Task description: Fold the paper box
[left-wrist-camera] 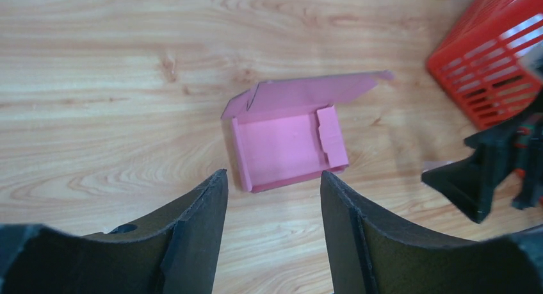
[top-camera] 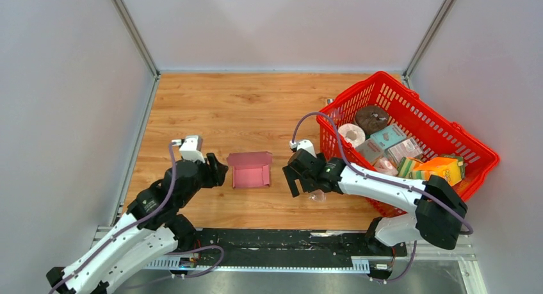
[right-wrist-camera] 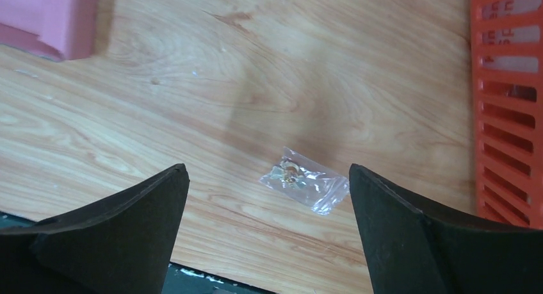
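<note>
The pink paper box (top-camera: 250, 170) lies on the wooden table between my two grippers. It is partly formed: a shallow tray with raised sides and an open lid flap standing at its far edge, clear in the left wrist view (left-wrist-camera: 285, 141). A corner of it shows at the top left of the right wrist view (right-wrist-camera: 48, 18). My left gripper (top-camera: 221, 172) is open and empty, just left of the box (left-wrist-camera: 272, 179). My right gripper (top-camera: 293, 184) is open and empty, a little to the right of the box, above a small clear plastic bag (right-wrist-camera: 306, 180).
A red basket (top-camera: 448, 124) full of goods, including teal and orange boxes and a paper roll, stands at the right; its corner shows in the left wrist view (left-wrist-camera: 486, 70) and its wall in the right wrist view (right-wrist-camera: 509, 95). Grey walls enclose the table.
</note>
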`<state>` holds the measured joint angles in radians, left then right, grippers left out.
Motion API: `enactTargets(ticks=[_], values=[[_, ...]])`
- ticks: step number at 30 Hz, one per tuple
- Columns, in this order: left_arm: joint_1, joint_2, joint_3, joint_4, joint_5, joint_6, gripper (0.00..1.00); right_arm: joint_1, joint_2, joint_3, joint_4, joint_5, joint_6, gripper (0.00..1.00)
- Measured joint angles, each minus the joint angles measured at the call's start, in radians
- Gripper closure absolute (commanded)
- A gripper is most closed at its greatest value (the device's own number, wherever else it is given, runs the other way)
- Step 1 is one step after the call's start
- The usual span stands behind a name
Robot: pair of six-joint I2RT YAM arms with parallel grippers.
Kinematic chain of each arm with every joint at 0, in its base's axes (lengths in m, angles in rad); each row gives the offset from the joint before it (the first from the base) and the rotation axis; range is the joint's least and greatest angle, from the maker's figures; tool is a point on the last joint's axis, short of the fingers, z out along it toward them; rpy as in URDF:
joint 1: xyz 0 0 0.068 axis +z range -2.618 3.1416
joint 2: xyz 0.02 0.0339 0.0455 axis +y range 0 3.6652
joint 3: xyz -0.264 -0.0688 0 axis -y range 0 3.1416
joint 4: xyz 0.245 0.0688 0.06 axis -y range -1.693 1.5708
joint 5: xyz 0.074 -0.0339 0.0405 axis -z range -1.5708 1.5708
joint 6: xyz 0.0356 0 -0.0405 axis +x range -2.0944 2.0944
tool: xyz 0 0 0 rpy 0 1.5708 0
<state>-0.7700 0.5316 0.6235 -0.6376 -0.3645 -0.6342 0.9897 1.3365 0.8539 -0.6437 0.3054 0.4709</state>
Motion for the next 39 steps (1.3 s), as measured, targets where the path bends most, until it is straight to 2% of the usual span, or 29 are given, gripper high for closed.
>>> enactTargets(ticks=[3, 7, 10, 11, 13, 14, 17, 21, 26, 30, 39], values=[[0.015, -0.075, 0.0, 0.004, 0.015, 0.017, 0.37, -0.014, 0.031, -0.004, -0.015, 0.001, 0.022, 0.0], [0.015, -0.066, -0.006, 0.007, 0.026, 0.031, 0.41, -0.018, 0.049, -0.02, -0.018, 0.002, 0.039, 0.01], [0.018, -0.014, -0.031, 0.015, 0.028, 0.021, 0.47, -0.014, 0.048, -0.018, 0.008, -0.018, 0.039, 0.13], [0.018, 0.008, -0.046, 0.024, 0.032, 0.011, 0.48, -0.013, 0.048, -0.015, 0.032, -0.038, 0.043, 0.25], [0.018, 0.033, -0.081, 0.038, 0.042, -0.008, 0.5, -0.011, 0.053, -0.014, 0.113, -0.079, 0.066, 0.33], [0.018, 0.036, -0.108, 0.05, 0.048, -0.019, 0.51, -0.008, 0.061, -0.013, 0.159, -0.095, 0.077, 0.41], [0.018, 0.024, -0.181, 0.072, 0.056, -0.06, 0.55, 0.008, 0.126, 0.015, 0.278, -0.111, 0.113, 0.52], [0.018, 0.037, -0.224, 0.092, 0.044, -0.109, 0.56, 0.025, 0.24, 0.064, 0.402, -0.109, 0.135, 0.54], [0.018, 0.131, -0.226, 0.165, 0.039, -0.123, 0.56, 0.03, 0.333, 0.116, 0.454, -0.101, 0.134, 0.61], [0.018, 0.201, -0.227, 0.198, 0.027, -0.121, 0.56, 0.03, 0.37, 0.134, 0.472, -0.09, 0.127, 0.7], [0.018, 0.24, -0.227, 0.245, 0.017, -0.121, 0.56, 0.03, 0.426, 0.174, 0.469, -0.064, 0.109, 0.81]])
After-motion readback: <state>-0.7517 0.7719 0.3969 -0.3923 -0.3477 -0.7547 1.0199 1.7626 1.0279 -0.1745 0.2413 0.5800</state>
